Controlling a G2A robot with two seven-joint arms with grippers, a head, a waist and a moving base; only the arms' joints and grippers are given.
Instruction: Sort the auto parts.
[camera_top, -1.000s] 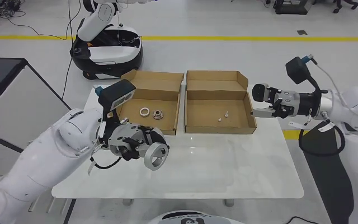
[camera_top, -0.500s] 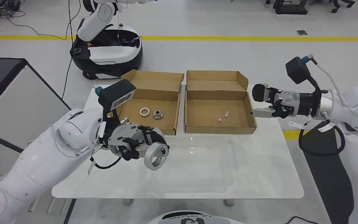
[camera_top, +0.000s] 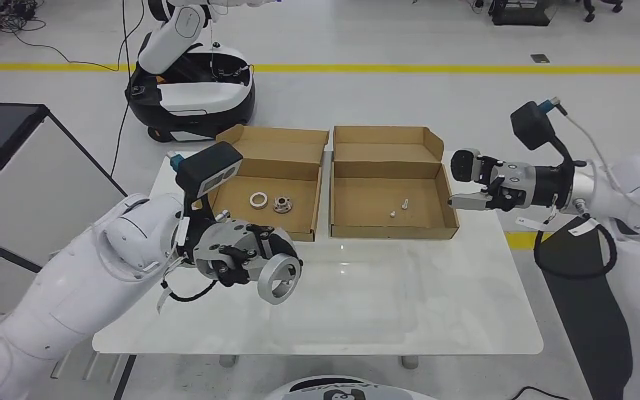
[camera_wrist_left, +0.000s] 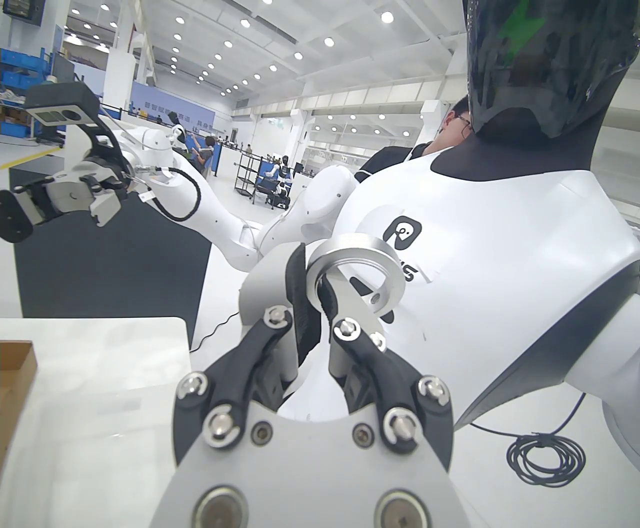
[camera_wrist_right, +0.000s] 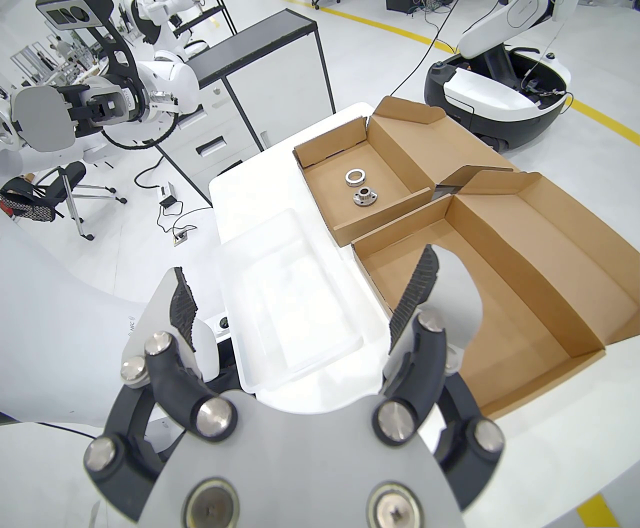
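Aluminium, bright and smooth, is what the left hand (camera_wrist_left: 312, 295) pinches: a machined ring (camera_wrist_left: 356, 277) caught at one spot of its wall, one finger (camera_wrist_left: 299, 290) outside the rim and the other through the bore. Most of the ring hangs free past the fingertips, held above the table (camera_top: 450, 300) and short of the left box (camera_top: 275, 165). That box lies just beyond the hand, with a smaller ring (camera_top: 258, 199) and a flanged bush (camera_top: 283, 206) on its floor.

The grip looks like the weak point. Held at one edge, a slick metal ring can pivot between the pads during a swing, or slip out if the wrist jerks. A drop onto the table could send it rolling off the edge. Carried low, it could snag the near wall of the box, which is light cardboard and would likely slide. Released from too high, it may bounce onto the parts already inside.

The right hand (camera_wrist_right: 300, 285) stands wide and holds nothing, just outside the right-hand wall of the right box (camera_wrist_right: 530, 240), where two small parts (camera_top: 398, 209) lie; it is well apart from the ring and poses little risk of collision
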